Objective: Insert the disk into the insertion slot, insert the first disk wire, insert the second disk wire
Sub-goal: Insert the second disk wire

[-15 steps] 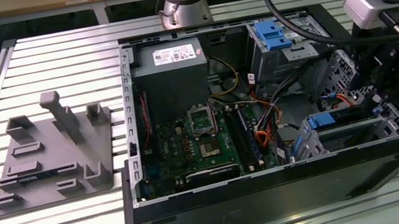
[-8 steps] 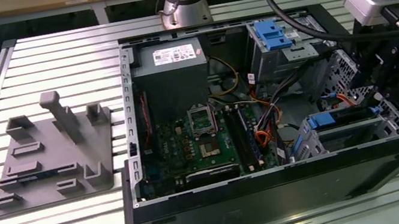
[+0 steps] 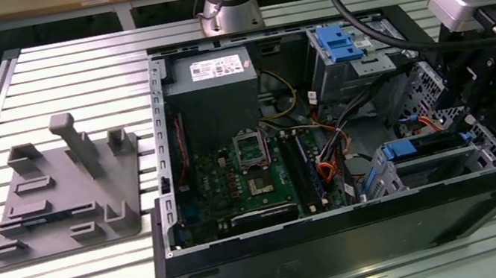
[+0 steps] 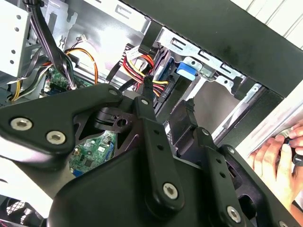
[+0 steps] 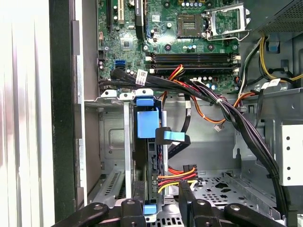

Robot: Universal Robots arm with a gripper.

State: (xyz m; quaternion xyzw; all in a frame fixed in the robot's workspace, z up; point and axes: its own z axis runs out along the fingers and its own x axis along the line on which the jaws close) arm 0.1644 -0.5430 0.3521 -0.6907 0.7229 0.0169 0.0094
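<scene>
- Exterior view: PC case [image 3: 346, 243] is lying open on the slatted table [image 3: 45, 67]. The arm is reaching in from the exterior view's right, at approx 3 o'clock of the case.
- Gripper [image 3: 470, 118] is hanging down inside the case, just above the drive corner at approx 4 o'clock.
- The disk [image 3: 426, 145] is sitting in the insertion slot [image 3: 404, 169] w/ its blue caddy edge showing along the cage's open side.
- First wrist view: the disk [image 5: 142, 124] is standing edge-on inside the insertion slot [image 5: 113, 137], blue caddy facing the camera.
- Gripper [image 5: 160, 201] is released, w/ its fingers spread to either side of the disk's near end; can't tell if they're touching it.
- Red-yellow-black wire bundle [image 5: 176, 176] is running in to the disk's edge betw the fingers. Whether the plug is seated, can't tell.
- Black flat cable [image 5: 171, 137] is looping off the disk's side, just beside the caddy.
- Second wrist view: gripper [image 4: 169, 94] is showing both black fingers apart, tips pointing at the disk [image 4: 187, 72] and the slot's metal rim [image 4: 213, 66].
- A person's hand [image 4: 274, 158] is resting outside the case wall.
- Elsewhere in the exterior view: motherboard [image 3: 254, 176] is mid-case, and the power supply [image 3: 213, 77] is at approx 11 o'clock.
- The taller cage w/ blue latch [image 3: 343, 44] is at approx 1 o'clock.
- Grey fixture [image 3: 66, 192] is sitting on the table at 9 o'clock, well apart from the case.
</scene>
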